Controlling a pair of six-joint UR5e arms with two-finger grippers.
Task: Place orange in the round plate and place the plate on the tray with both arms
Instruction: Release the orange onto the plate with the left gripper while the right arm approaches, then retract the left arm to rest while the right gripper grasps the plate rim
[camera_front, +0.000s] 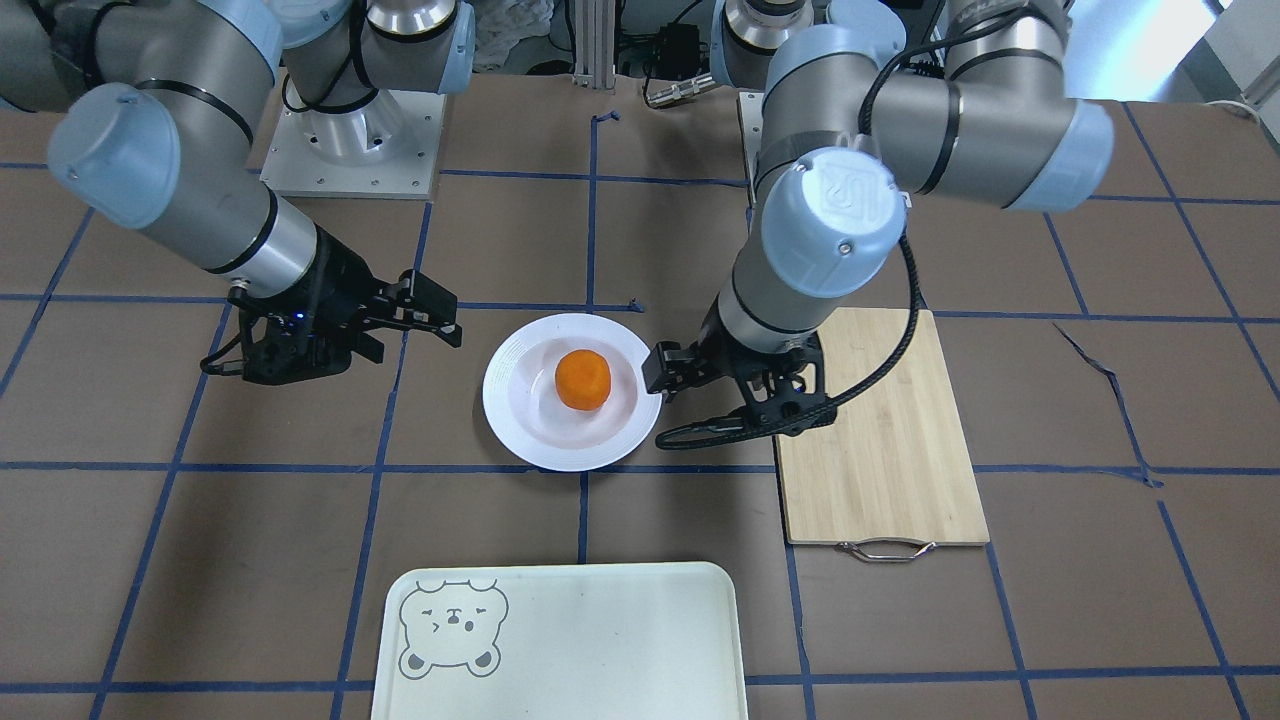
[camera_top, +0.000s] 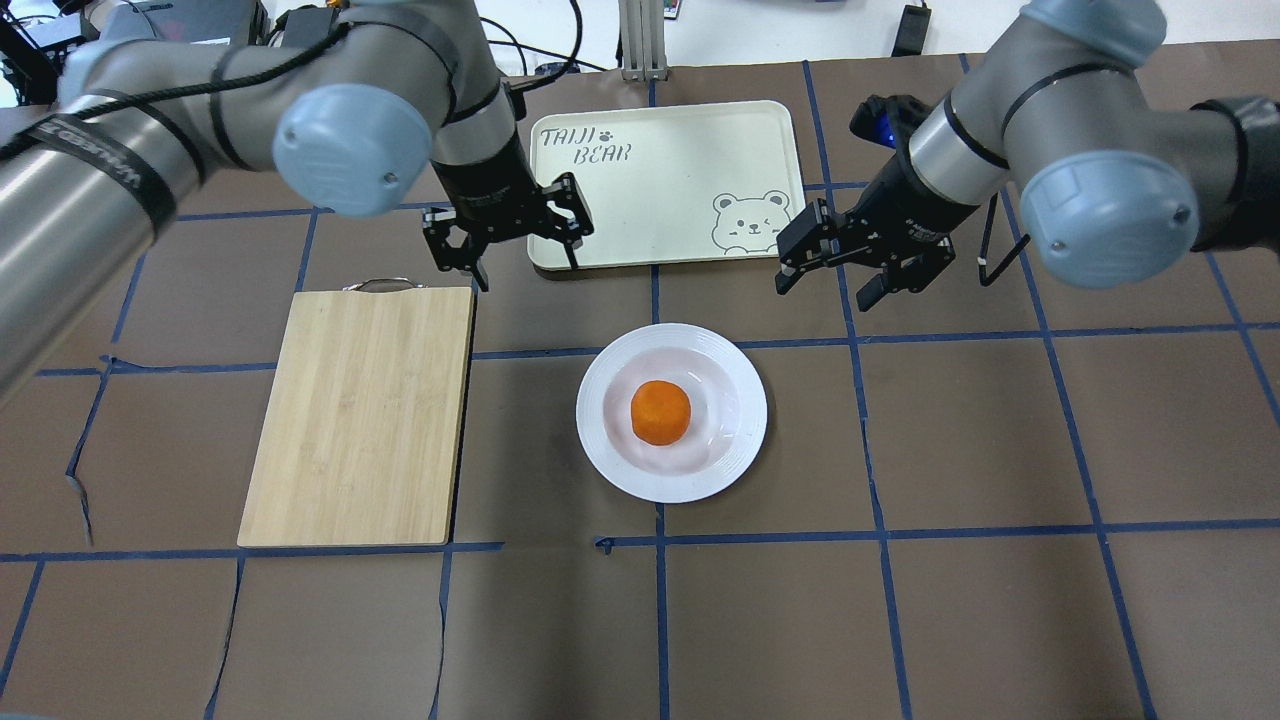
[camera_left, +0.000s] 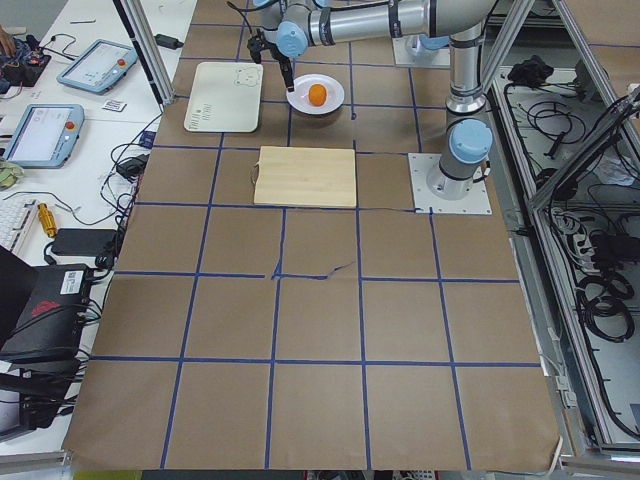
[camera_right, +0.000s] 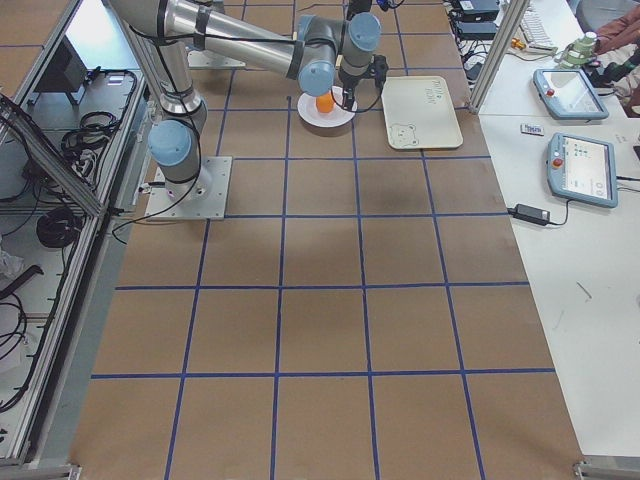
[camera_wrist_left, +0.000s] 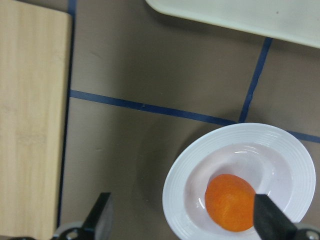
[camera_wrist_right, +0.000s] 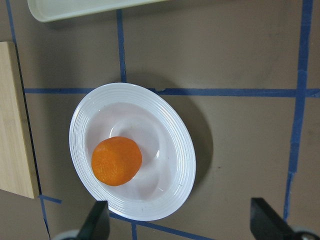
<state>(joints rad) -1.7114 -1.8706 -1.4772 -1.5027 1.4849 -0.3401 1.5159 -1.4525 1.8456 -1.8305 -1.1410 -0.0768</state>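
The orange lies in the well of the round white plate, which rests on the brown table. The pale tray with its bear drawing lies bare beyond the plate. My left gripper hangs open just off the plate's edge, on the cutting-board side. On the plate's other side my right gripper is open, a little further off. Both wrist views look down on the orange in the plate; neither gripper holds anything.
A bamboo cutting board with a metal handle lies beside the plate, under my left arm. Blue tape lines grid the brown table cover. Side benches with tablets stand past the tray's end of the table.
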